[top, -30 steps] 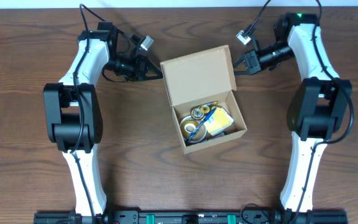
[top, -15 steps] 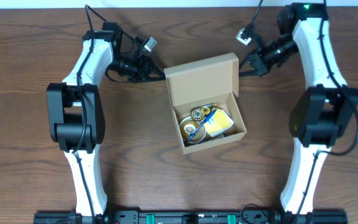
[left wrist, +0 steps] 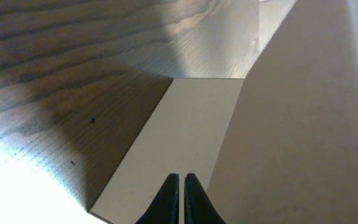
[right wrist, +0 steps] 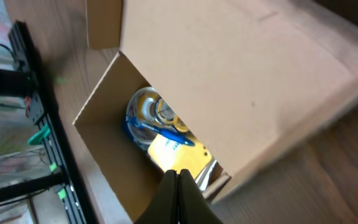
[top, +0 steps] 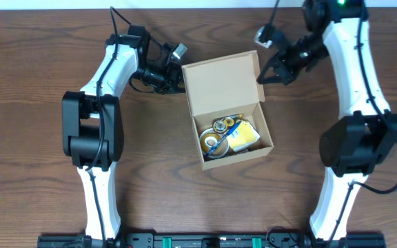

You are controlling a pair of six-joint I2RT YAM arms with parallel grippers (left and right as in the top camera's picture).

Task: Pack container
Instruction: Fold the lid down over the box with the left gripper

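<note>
Left tool [top: 179, 85]: jaws closed together, nothing between them. In the wrist view its fingertips [left wrist: 173, 198] lie side by side with only a hairline gap. The container [top: 240, 157] sits just ahead of these tips. The tan panel of its lid flap [top: 222, 86] fills the space in front of and to the right of the tool. Contact with the cardboard cannot be confirmed.

Right tool [top: 259, 79]: jaws likewise closed and empty. The far corner of the lid flap is just beside its tips. The open body of the container lies beyond and below the tool, as the right wrist view shows.

The container rests on the brown wooden surface [top: 150, 151], between the two tools. Its lid is open, laid back toward them.

Contents noted inside, looking past the right tool: rolls of tape [right wrist: 145, 109], a blue pen [right wrist: 157, 132] lying across them, and a yellow pad [right wrist: 176, 155] nearest the tool. All lie below the rim.
</note>
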